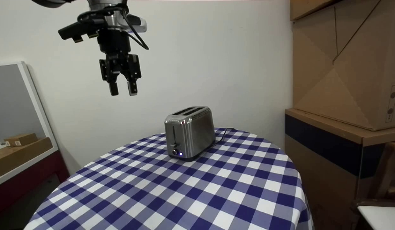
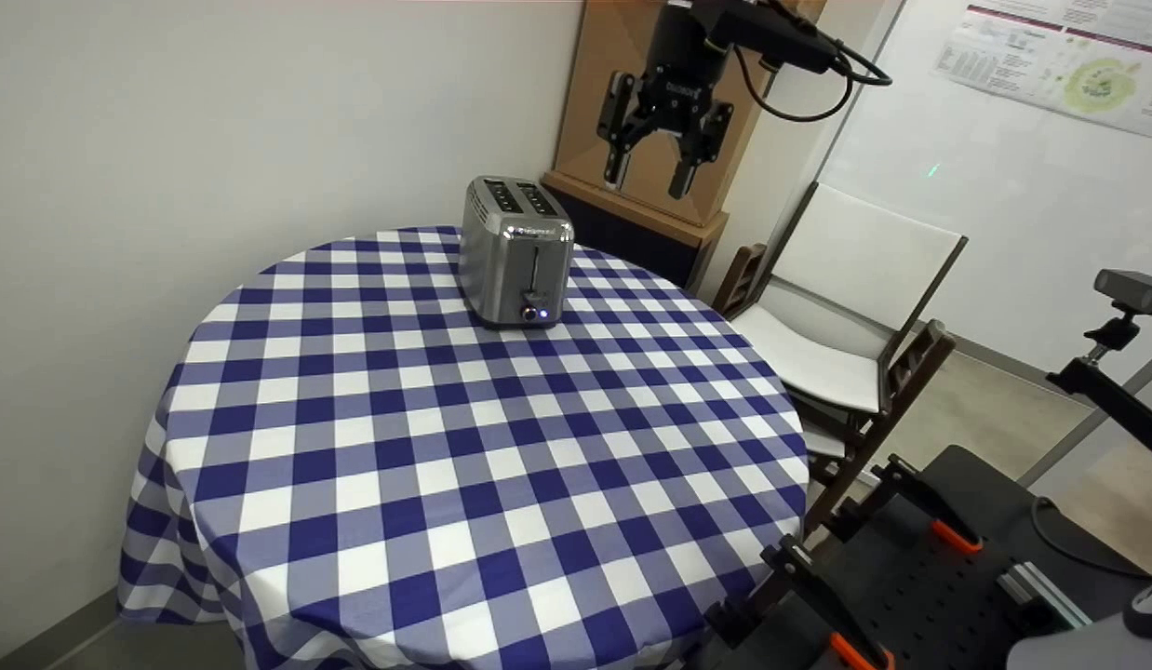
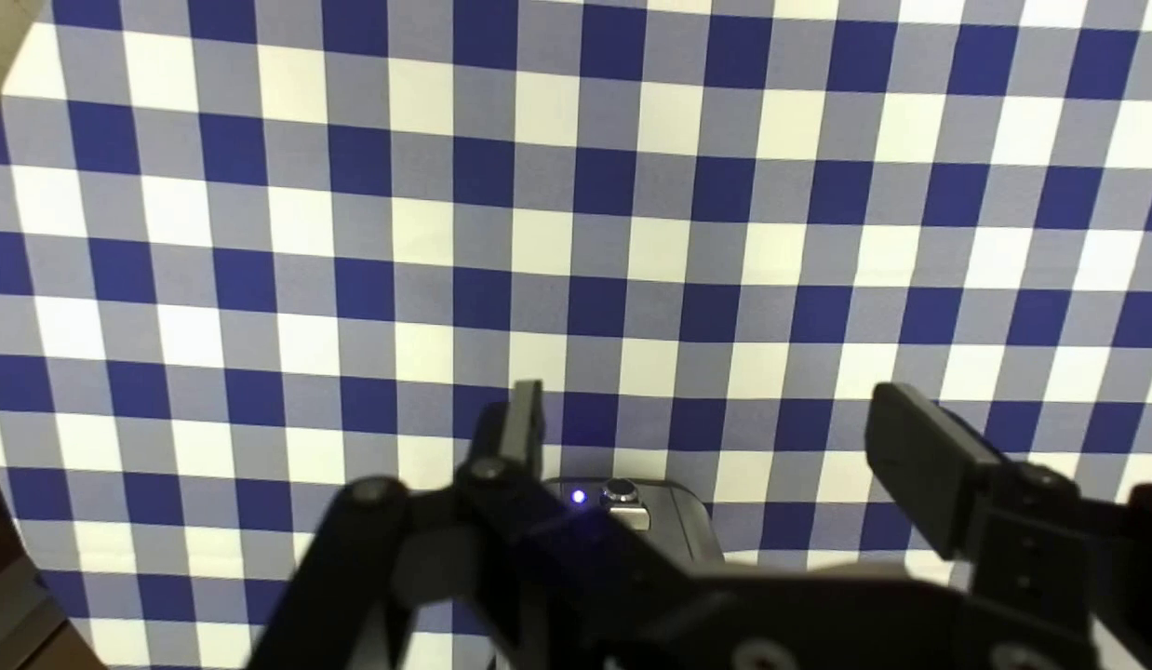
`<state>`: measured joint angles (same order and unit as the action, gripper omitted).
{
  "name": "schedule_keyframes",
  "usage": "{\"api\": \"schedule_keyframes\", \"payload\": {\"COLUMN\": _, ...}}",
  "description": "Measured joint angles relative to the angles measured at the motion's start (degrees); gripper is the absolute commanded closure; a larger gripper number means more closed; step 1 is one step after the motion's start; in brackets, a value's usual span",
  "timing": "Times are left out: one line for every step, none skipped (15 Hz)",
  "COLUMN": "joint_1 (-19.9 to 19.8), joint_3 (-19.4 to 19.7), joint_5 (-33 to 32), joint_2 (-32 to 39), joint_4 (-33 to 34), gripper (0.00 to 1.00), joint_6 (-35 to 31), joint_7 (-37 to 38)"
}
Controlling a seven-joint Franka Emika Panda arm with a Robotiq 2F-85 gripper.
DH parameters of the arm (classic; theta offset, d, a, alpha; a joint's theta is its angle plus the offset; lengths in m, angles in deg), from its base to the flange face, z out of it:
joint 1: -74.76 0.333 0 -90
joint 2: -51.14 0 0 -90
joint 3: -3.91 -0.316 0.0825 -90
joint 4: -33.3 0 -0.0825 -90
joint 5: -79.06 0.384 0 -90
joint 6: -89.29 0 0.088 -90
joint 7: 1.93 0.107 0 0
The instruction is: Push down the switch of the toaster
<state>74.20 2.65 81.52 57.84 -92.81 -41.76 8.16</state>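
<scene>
The silver toaster [image 1: 200, 134] stands upright on the checked tablecloth, and also shows in an exterior view [image 2: 490, 265]. Its switch lever [image 1: 175, 145] is at the low end of the front slot, just above a round knob and a lit bluish light; the lever also shows in an exterior view [image 2: 535, 297]. In the wrist view the toaster's front [image 3: 669, 521] is at the bottom, mostly hidden behind my gripper, with the lever [image 3: 632, 516] partly visible. My gripper [image 1: 123, 90] is open and empty, well above the table and apart from the toaster [image 2: 515, 223]. Its fingers are spread wide [image 3: 706, 395].
The round table has a blue and white checked cloth [image 1: 172, 198]. A black cord [image 1: 221, 139] runs behind the toaster. A wall [image 1: 216, 64] stands behind the table. Cardboard boxes [image 1: 338, 80] and folding chairs [image 2: 837, 298] stand beside it. A black perforated cart [image 2: 930, 577] is near the table edge.
</scene>
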Motion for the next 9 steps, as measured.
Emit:
{"api": "schedule_keyframes", "payload": {"joint_1": 0.0, "joint_3": 0.0, "joint_5": -0.1, "joint_2": -0.5, "joint_4": -0.2, "gripper": 0.00, "joint_6": 0.0, "joint_7": 0.0}}
{"api": "schedule_keyframes", "payload": {"joint_1": 0.0, "joint_3": 0.0, "joint_5": -0.2, "joint_2": -0.9, "joint_4": -0.4, "gripper": 0.00, "joint_6": 0.0, "joint_7": 0.0}}
{"api": "schedule_keyframes", "payload": {"joint_1": 0.0, "joint_3": 0.0, "joint_5": -0.2, "joint_2": -1.2, "joint_4": -0.6, "gripper": 0.00, "joint_6": 0.0, "joint_7": 0.0}}
{"api": "schedule_keyframes", "payload": {"joint_1": 0.0, "joint_3": 0.0, "joint_5": -0.3, "joint_2": -1.5, "joint_4": -0.8, "gripper": 0.00, "joint_6": 0.0, "joint_7": 0.0}}
{"api": "schedule_keyframes", "payload": {"joint_1": 0.0, "joint_3": 0.0, "joint_5": -0.3, "joint_2": -1.8, "joint_4": -0.9, "gripper": 0.00, "joint_6": 0.1, "joint_7": 0.0}}
{"api": "schedule_keyframes", "payload": {"joint_1": 0.0, "joint_3": 0.0, "joint_5": -0.3, "joint_2": -2.0, "joint_4": -1.0, "gripper": 0.00, "joint_6": 0.2, "joint_7": 0.2}}
{"api": "schedule_keyframes", "payload": {"joint_1": 0.0, "joint_3": 0.0, "joint_5": -0.3, "joint_2": -2.2, "joint_4": -1.1, "gripper": 0.00, "joint_6": 0.4, "joint_7": 0.7}}
{"api": "schedule_keyframes", "payload": {"joint_1": 0.0, "joint_3": 0.0, "joint_5": -0.3, "joint_2": -2.3, "joint_4": -1.1, "gripper": 0.00, "joint_6": 0.6, "joint_7": 1.2}}
{"api": "schedule_keyframes", "payload": {"joint_1": 0.0, "joint_3": 0.0, "joint_5": -0.3, "joint_2": -2.4, "joint_4": -1.1, "gripper": 0.00, "joint_6": 0.7, "joint_7": 1.4}}
